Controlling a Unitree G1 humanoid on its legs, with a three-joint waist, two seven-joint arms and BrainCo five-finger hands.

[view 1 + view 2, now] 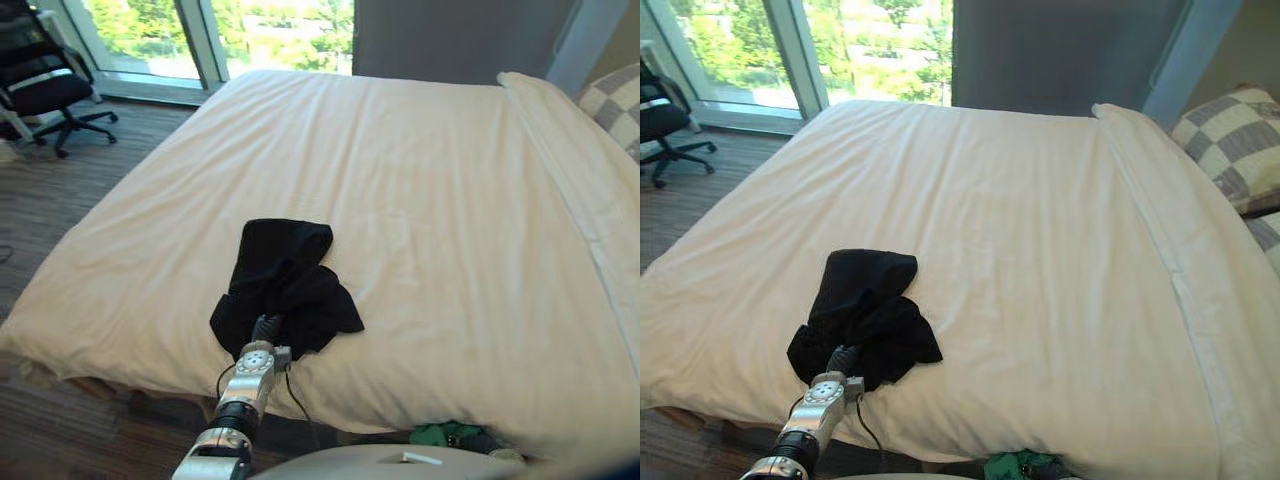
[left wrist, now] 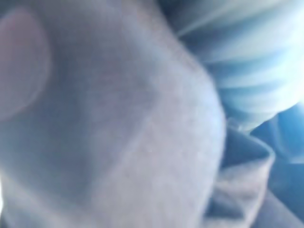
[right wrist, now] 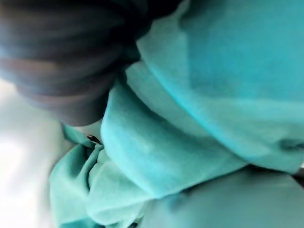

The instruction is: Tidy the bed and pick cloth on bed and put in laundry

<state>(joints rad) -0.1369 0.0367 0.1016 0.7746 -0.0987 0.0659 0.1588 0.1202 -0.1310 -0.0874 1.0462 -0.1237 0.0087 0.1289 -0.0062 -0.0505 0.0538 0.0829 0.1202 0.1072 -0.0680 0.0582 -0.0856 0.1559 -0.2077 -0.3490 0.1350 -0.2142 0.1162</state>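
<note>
**Bed.** The bed point(image 1: 430, 190) carries a cream cover that lies mostly flat, with shallow creases across it. A long white band of bedding point(image 1: 1160, 230) runs along the robot's right side of the bed. A checked pillow point(image 1: 1232, 140) lies just beyond that band.

**Black cloth.** The black cloth point(image 1: 285, 265) lies crumpled on the cover, near the bed's near edge and towards the robot's left. Its far part is a flatter, rounded flap. Its near part is bunched in folds.

**Left hand.** The left arm comes up from the lower left. The left hand point(image 1: 267, 328) enters the near folds of the black cloth, and the dark ribbed cover shows at the cloth's edge. The rest of the hand is buried in the fabric. In the left wrist view, blurred cloth lies right against the camera. Whether this hand is closed on the cloth cannot be determined.

**Right hand.** In the right wrist view, the dark ribbed cover of the right hand point(image 3: 61, 52) lies against a bunched green cloth point(image 1: 447, 434). In the eye views, this green cloth sits low, just past the bed's near edge. The grip state of this hand cannot be determined either.

**Surroundings.** A black office chair point(image 1: 45, 92) stands on the wooden floor point(image 1: 40, 215) beyond the bed's far left corner, next to a window point(image 1: 250, 30).
</note>
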